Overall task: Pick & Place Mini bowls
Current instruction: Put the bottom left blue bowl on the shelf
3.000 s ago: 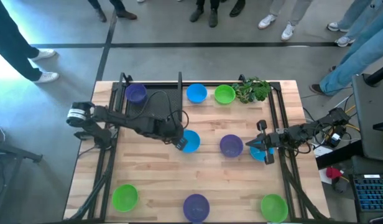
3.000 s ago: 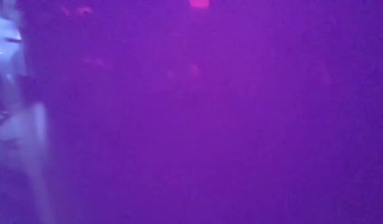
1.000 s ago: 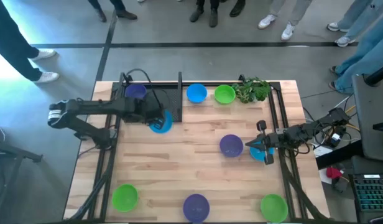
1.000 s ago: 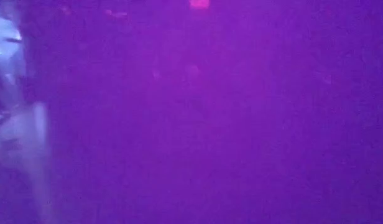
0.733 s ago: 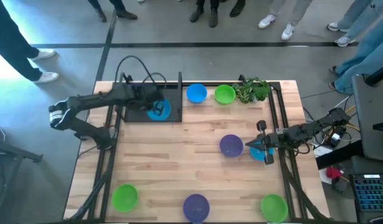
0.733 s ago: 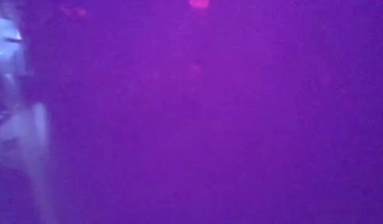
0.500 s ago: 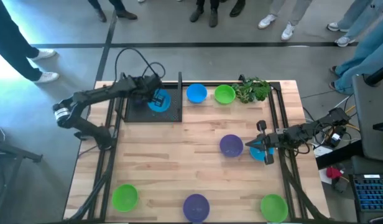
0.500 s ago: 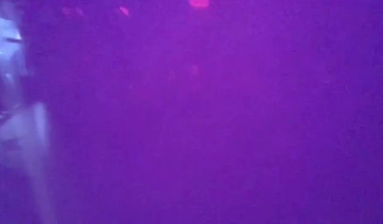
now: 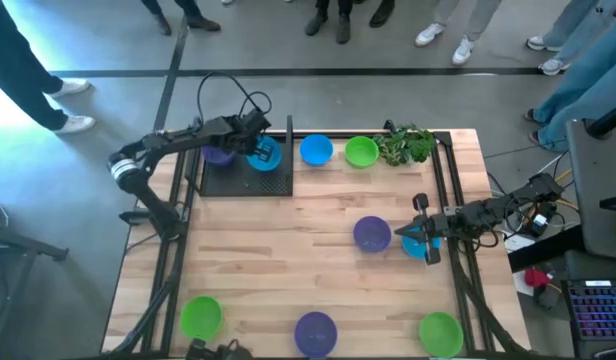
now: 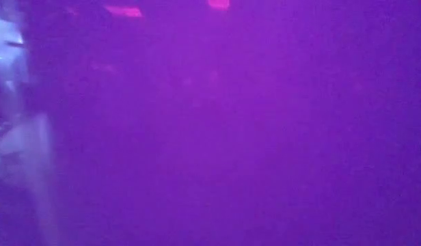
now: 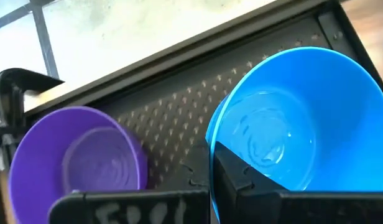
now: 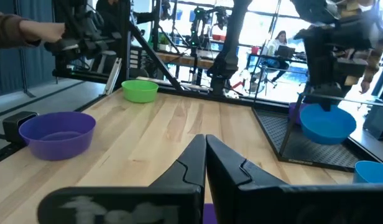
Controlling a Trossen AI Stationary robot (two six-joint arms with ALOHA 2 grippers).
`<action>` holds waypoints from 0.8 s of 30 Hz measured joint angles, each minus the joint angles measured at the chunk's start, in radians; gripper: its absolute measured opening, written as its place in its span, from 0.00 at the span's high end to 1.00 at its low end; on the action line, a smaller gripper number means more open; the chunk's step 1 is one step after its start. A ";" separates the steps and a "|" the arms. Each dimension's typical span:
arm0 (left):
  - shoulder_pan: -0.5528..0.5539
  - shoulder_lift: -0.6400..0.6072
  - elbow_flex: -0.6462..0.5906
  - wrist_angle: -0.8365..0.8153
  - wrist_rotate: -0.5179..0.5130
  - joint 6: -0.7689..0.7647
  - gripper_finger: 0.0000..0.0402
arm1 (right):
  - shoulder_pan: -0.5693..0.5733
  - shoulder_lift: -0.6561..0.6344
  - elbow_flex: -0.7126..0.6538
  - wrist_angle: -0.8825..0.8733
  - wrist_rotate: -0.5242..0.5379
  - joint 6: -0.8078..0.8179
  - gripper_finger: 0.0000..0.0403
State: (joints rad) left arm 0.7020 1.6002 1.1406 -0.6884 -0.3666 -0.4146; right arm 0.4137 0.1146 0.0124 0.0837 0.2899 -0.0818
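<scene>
1. While the left gripper point(image 9: 256, 150) stays clamped on a blue bowl point(image 9: 265, 153) above the black perforated mat point(image 9: 246, 180) in the high view, a purple bowl point(image 9: 220, 153) sits on the mat just beside it. Past the mat's right edge stand another blue bowl point(image 9: 316, 150), a green bowl point(image 9: 361, 152) and a leafy sprig point(image 9: 406, 144). Well away from the mat, the right gripper point(image 9: 420, 236) waits with fingers together beside a purple bowl point(image 9: 372, 234) and over a blue one point(image 9: 418, 246). 3 more bowls line the table edge farthest from the mat: green point(image 9: 201, 317), purple point(image 9: 315, 332), green point(image 9: 440, 333).
2. The low view shows only a purple blur.
3. In the left wrist view, the blue bowl point(image 11: 297, 118) is pinched at its rim over the mat point(image 11: 179, 118), the purple bowl point(image 11: 76, 155) resting near it.
4. In the right wrist view, the right gripper point(image 12: 206, 146) is closed on nothing; the blue bowl point(image 12: 328, 123) hangs above the mat point(image 12: 303, 146) in the left gripper point(image 12: 328, 99).
</scene>
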 joint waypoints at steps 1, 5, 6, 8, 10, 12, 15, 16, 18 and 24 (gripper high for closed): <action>0.006 0.010 0.004 0.014 0.005 0.004 1.00 | 0.000 0.000 0.000 0.000 0.000 0.000 0.98; 0.018 0.053 0.024 0.042 0.009 0.015 1.00 | 0.000 0.000 0.000 0.000 0.000 0.000 0.98; 0.020 0.063 0.027 0.045 0.010 0.015 1.00 | 0.000 0.000 0.000 0.000 0.000 0.000 0.98; 0.021 0.081 0.033 0.056 0.012 0.016 1.00 | 0.000 0.000 0.000 0.000 0.000 0.002 0.98; 0.021 0.098 0.035 0.064 0.018 0.020 1.00 | 0.000 0.000 0.000 0.000 0.000 0.002 0.98; 0.021 0.114 0.035 0.079 0.032 0.020 1.00 | 0.000 0.000 0.000 0.000 0.000 0.001 0.98; 0.021 0.126 0.035 0.103 0.041 0.020 1.00 | 0.000 0.000 0.000 0.000 0.000 0.001 0.98; 0.021 0.128 0.035 0.109 0.041 0.020 1.00 | 0.000 0.000 0.000 0.000 0.000 0.001 0.98; 0.021 0.129 0.035 0.115 0.041 0.020 1.00 | 0.000 0.000 0.000 0.000 0.000 0.003 0.98; 0.023 0.129 0.036 0.141 0.043 0.020 1.00 | 0.000 0.000 0.000 0.000 0.000 0.003 0.98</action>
State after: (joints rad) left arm 0.7254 1.7294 1.1763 -0.5470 -0.3237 -0.3946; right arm 0.4138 0.1146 0.0124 0.0837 0.2901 -0.0788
